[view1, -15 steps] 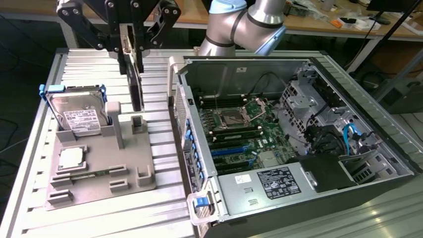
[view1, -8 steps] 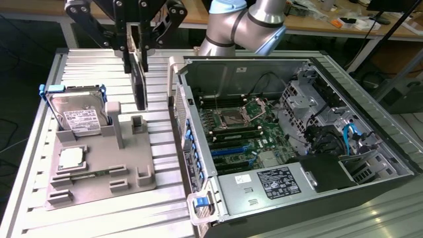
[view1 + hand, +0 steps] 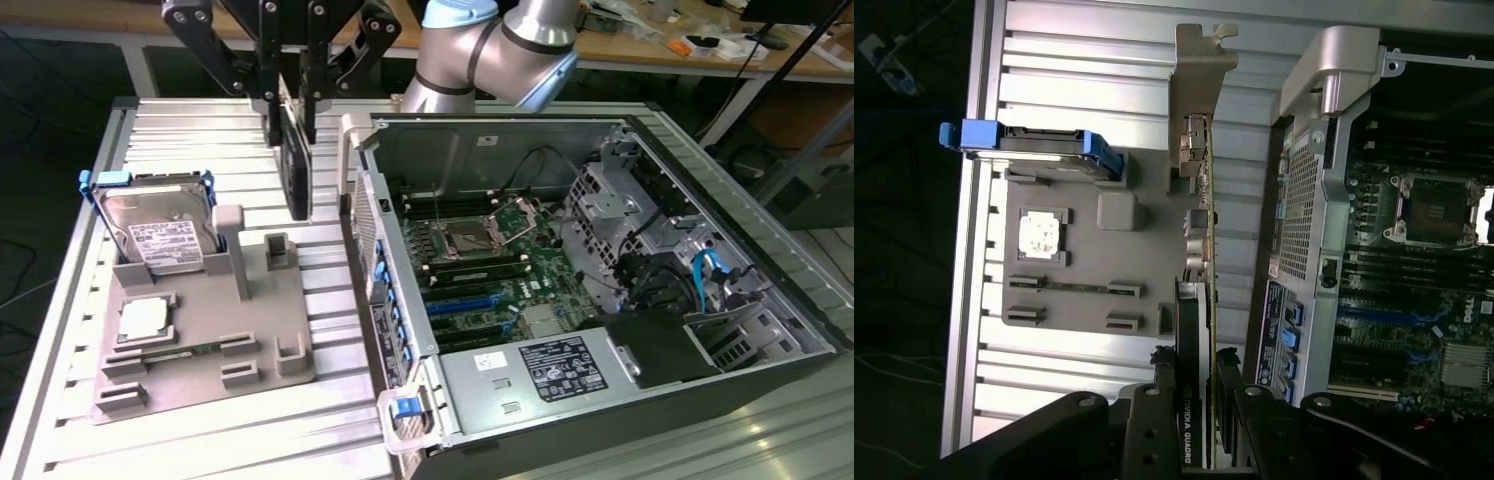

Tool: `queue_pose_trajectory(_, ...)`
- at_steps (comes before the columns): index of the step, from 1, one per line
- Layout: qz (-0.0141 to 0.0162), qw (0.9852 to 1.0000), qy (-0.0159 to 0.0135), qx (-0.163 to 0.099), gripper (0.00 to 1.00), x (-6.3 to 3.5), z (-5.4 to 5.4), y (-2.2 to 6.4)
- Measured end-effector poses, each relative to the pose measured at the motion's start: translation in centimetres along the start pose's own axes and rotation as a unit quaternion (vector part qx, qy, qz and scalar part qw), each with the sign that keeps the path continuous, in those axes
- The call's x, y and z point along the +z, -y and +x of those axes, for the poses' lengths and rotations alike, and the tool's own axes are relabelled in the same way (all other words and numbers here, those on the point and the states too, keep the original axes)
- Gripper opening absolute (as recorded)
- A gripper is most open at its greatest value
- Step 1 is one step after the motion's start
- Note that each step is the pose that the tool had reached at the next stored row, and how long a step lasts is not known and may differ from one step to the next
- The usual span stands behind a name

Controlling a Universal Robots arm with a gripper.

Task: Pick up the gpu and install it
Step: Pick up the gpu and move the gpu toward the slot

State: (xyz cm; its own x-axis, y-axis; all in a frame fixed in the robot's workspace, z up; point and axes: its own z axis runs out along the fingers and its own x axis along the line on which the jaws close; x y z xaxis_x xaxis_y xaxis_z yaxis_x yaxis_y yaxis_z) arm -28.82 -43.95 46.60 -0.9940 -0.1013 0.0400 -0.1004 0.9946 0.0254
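Gripper (image 3: 291, 120) is clenched on the gpu (image 3: 296, 185). In the wrist view a finger (image 3: 1147, 425) is seen pressed against each flat face of the card. The gpu is held on edge and kept long-axis level, with the grey bracket (image 3: 1204, 70) at the end away from the gripper.

The card is suspended over the ribbed table (image 3: 187, 125), toward the table's far edge as seen in the exterior view. It is placed between the grey fixture plate (image 3: 200, 360) and the open computer case (image 3: 601, 200), just beside the case's side wall. Its lower edge is clear of the fixture plate. The gpu is kept outside the case, not yet seated on the motherboard (image 3: 481, 260).

The hard drive (image 3: 154, 230), with blue handles, is stood upright in the fixture plate corner nearest the table edge at the exterior view's left. The square chip (image 3: 144, 318) is laid flat in a pocket just beside it.
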Motion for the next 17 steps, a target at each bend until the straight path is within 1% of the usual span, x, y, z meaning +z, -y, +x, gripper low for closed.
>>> queue_pose_trajectory(7,-0.0001,1.0000,0.0001,0.000,0.27,-0.07,0.0,0.00)
queue_pose_trajectory(9,0.0000,1.0000,-0.0001,0.000,0.27,-0.10,-0.2,0.01)
queue_pose_trajectory(14,-0.0001,1.0000,0.0000,0.000,0.27,-0.11,-1.5,0.15)
queue_pose_trajectory(17,-0.0001,1.0000,0.0000,0.000,0.27,-0.14,-2.5,0.25)
